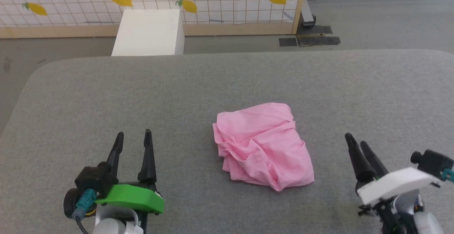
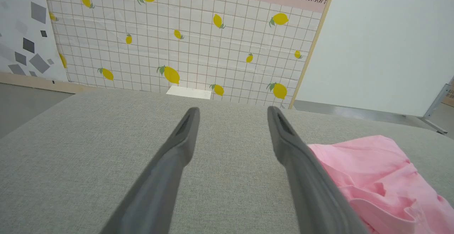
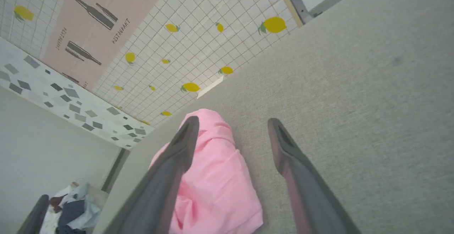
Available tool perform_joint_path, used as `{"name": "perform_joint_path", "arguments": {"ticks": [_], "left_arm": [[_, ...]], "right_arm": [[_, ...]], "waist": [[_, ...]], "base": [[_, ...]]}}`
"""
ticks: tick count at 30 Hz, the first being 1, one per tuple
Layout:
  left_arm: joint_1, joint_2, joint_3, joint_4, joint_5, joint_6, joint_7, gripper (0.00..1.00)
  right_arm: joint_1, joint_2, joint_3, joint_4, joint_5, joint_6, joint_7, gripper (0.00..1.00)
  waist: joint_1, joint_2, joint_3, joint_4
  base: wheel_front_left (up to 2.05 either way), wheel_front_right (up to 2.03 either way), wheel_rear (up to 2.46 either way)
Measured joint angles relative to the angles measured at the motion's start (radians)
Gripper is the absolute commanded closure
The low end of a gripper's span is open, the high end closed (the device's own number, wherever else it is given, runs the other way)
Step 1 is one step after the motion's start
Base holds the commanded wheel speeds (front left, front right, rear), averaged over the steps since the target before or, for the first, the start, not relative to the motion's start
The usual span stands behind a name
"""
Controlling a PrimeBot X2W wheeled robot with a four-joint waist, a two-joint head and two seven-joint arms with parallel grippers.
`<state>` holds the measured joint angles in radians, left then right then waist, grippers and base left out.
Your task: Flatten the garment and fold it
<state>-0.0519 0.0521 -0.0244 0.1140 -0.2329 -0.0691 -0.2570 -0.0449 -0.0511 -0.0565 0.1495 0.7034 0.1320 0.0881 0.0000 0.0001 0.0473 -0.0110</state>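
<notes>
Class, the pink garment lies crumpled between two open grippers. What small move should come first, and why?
Probably move the right gripper to the edge of the garment: it lies bunched and untouched on the table, both grippers are open, and the right stands closer than the left gripper.

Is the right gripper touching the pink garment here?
Apart. The head view shows a strip of bare grey table between the open right gripper and the garment.

Crumpled garment (image 1: 262,145) mid-worktop (image 1: 106,92), open grey surface all around it, white box (image 1: 149,32) beyond far edge
</notes>
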Motion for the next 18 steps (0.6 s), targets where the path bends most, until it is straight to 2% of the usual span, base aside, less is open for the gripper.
{"name": "perform_joint_path", "arguments": {"ticks": [1,4,7,12,18], "left_arm": [[0.000,0.000,-0.002,-0.003,0.001,0.000,0.000,0.00],[-0.003,0.000,-0.003,-0.013,0.004,0.000,0.000,0.00],[-0.014,0.000,-0.007,-0.019,0.007,0.000,0.000,0.00],[-0.044,0.000,-0.019,-0.025,0.012,0.000,0.000,0.00],[-0.063,0.000,-0.035,-0.026,0.012,0.000,0.000,0.00]], "right_arm": [[-0.024,0.000,-0.010,0.021,0.097,0.000,0.067,0.00],[-0.093,0.002,-0.048,0.089,0.253,0.000,0.263,0.00],[-0.164,0.001,-0.096,0.185,0.315,0.000,0.448,0.00],[-0.284,0.000,-0.146,0.322,0.331,0.000,0.694,0.00],[-0.382,-0.007,-0.197,0.434,0.237,0.000,0.819,0.00]], "waist": [[0.0000,0.0000,0.006,0.003],[0.0000,0.0000,0.024,0.013],[0.0000,0.0000,0.043,0.025],[0.0001,0.0000,0.077,0.057],[0.0001,0.0000,0.104,0.110]], "base": [[0.00,0.00,0.00],[0.00,0.00,0.00],[0.00,0.00,0.00],[0.00,0.00,0.00],[0.00,0.00,0.00]]}}
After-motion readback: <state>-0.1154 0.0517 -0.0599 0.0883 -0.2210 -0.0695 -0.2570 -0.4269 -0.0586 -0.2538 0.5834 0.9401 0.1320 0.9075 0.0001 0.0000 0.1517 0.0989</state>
